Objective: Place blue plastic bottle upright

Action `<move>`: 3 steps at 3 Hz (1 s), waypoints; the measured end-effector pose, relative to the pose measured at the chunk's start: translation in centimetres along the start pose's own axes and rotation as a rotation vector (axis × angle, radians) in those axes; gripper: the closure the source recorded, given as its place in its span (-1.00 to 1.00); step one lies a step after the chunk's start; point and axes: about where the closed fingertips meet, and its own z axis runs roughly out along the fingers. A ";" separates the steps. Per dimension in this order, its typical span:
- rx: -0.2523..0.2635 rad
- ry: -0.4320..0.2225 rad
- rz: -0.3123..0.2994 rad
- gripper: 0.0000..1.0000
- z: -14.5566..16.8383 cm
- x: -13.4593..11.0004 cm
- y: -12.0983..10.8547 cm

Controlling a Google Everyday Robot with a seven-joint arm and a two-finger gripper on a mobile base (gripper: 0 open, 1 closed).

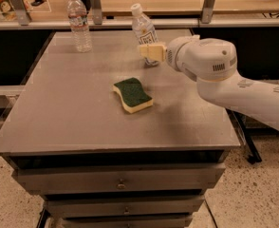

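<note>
viewing through the camera view, the blue plastic bottle point(144, 32) is found near the far edge of the table point(82, 122), tilted, its white cap leaning left. whether its base touches the surface cannot be told. the gripper point(152, 51) is noted pinching the bottle's lower body. the bottle is judged light, thin-walled and easily dented, with a slick label; a moderate hold low on the body is considered suitable. a second bottle point(79, 25) is recorded upright at far left, well apart. a sponge point(132, 95) is recorded lying nearer the front.
</note>
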 end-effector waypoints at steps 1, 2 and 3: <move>-0.065 -0.029 0.008 -1.00 -0.7 -0.4 0.3; -0.205 -0.051 -0.021 -1.00 -1.4 0.6 2.5; -0.264 -0.087 -0.051 -1.00 -0.3 0.6 1.8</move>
